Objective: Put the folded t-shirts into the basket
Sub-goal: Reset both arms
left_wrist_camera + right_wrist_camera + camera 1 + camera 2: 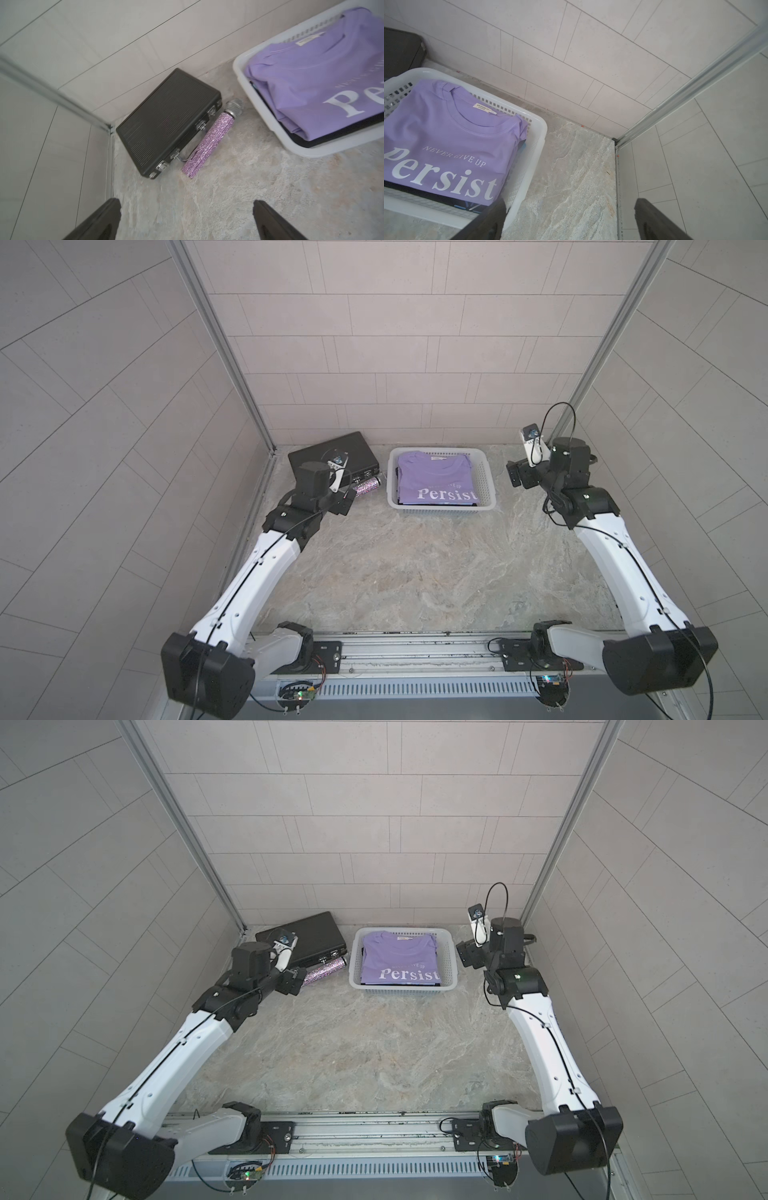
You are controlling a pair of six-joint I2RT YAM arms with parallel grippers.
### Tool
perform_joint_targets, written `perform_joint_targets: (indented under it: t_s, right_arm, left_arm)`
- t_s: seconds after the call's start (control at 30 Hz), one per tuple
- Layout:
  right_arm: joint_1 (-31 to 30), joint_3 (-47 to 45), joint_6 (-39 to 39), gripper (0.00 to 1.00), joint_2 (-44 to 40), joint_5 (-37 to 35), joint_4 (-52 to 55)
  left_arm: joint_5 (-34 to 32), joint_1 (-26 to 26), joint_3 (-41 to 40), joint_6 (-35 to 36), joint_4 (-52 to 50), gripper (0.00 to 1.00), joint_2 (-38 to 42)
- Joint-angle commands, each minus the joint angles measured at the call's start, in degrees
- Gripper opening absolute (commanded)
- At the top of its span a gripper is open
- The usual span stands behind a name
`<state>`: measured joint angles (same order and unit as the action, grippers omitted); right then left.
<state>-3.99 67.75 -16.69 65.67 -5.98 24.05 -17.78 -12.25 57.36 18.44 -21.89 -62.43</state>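
Note:
The white basket (pixel 440 511) (pixel 399 990) stands at the back middle of the table. A folded lilac t-shirt (pixel 436 477) (pixel 399 957) with white "Persist" lettering lies on top inside it. In the wrist views a black folded t-shirt (pixel 332 135) (pixel 425 195) edges out beneath it, with a bit of light blue print (pixel 471 206). My left gripper (pixel 347 499) (pixel 187 220) hovers open left of the basket, with nothing in it. My right gripper (pixel 515 475) (pixel 569 220) hovers open to the basket's right, also holding nothing.
A black ribbed briefcase (pixel 332 456) (pixel 166 120) lies in the back left corner. A glittery purple microphone (pixel 368 486) (pixel 209 141) rests against its front edge, just beyond my left gripper. Tiled walls close in both sides and the back.

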Motion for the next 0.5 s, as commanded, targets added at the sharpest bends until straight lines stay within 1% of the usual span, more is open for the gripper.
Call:
perform_joint_targets:
  t_s: [0.0,0.13,0.23,0.33,0.4,0.47]
  right_arm:
    - [1.3,-8.9,4.4,1.0,-5.0,-1.4,-10.4]
    - [2.0,-18.5,10.4,1.0,-9.3,-2.8,-15.0]
    - [2.3,-24.8,13.1,1.0,-9.4,-1.9,-19.0]
    - [2.4,-29.9,14.8,1.0,-7.0,-0.7,-23.5]
    - [2.4,-33.3,16.4,1.0,-4.9,-0.6,-27.8]
    - [2.6,-36.6,17.9,1.0,-2.6,-0.4,-33.8]
  left_arm:
    - [0.9,5.9,-6.8,-9.4,7.2,1.0,5.4]
    - [0.5,11.7,-17.4,-16.2,14.1,1.0,10.3]
    - [3.6,13.8,-25.6,-15.7,22.6,1.0,10.6]
    - [6.8,14.1,-30.9,-13.8,29.6,1.0,7.0]
    - [7.4,14.1,-31.7,-15.7,32.0,1.0,3.8]
    - [9.5,14.3,-32.3,-16.8,35.0,1.0,0.6]
